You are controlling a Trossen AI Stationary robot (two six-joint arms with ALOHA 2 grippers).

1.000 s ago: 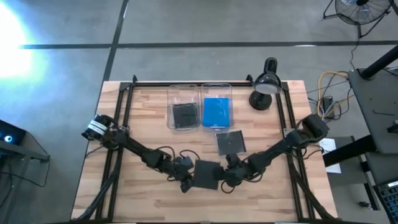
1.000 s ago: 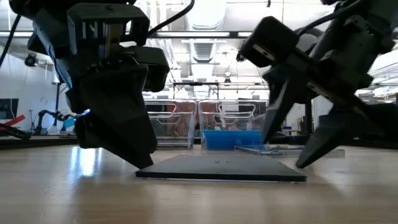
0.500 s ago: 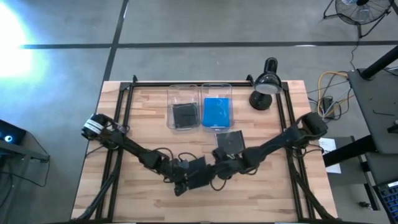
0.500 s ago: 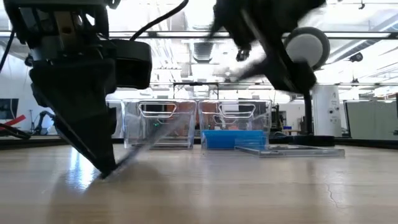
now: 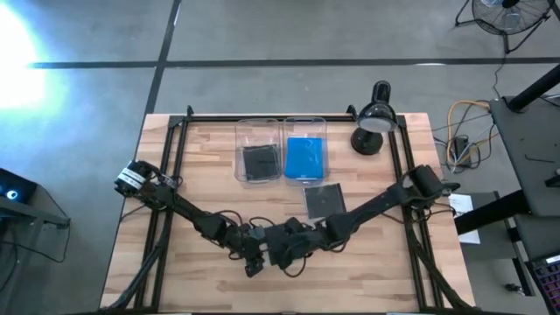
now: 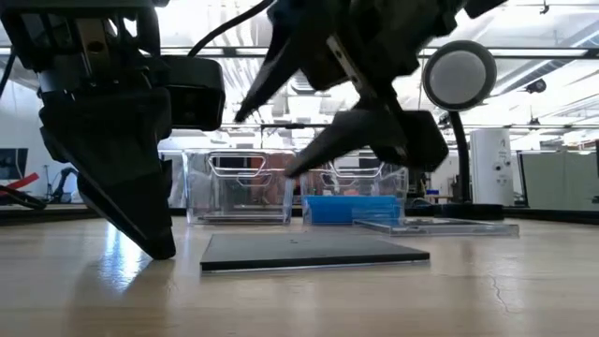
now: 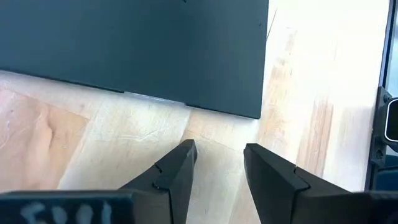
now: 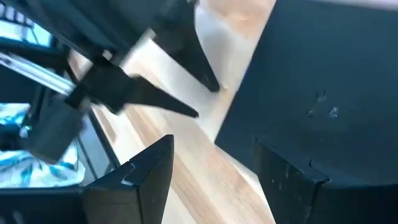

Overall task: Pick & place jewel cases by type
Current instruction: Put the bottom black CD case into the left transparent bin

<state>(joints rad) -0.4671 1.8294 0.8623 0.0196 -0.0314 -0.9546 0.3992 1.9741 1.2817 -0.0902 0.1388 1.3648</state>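
Observation:
A dark jewel case [image 6: 314, 251] lies flat on the table near its front middle; it also shows in the left wrist view [image 7: 137, 50]. My left gripper [image 7: 217, 152] is open just off the case's left edge, its tips down at the wood [image 6: 159, 245], touching nothing. My right gripper [image 8: 214, 155] is part open above the case [image 8: 311, 93], clear of it in the low view [image 6: 267, 140]. Another dark case [image 5: 259, 162] lies in the left clear bin, and a blue one [image 5: 304, 157] lies in the right bin. A further case [image 5: 325, 199] lies flat on the table.
The two clear bins [image 5: 260, 129] [image 5: 304, 122] stand side by side at the far middle. A black desk lamp [image 5: 372, 122] stands at the far right. A black frame rail [image 5: 175, 166] runs along the left side of the table.
The dark case lay flat between both grippers, was tipped up on its left edge beside my left gripper, and now lies flat again. My right gripper has left the case's right edge, risen and gone toward the table's left, over the case.

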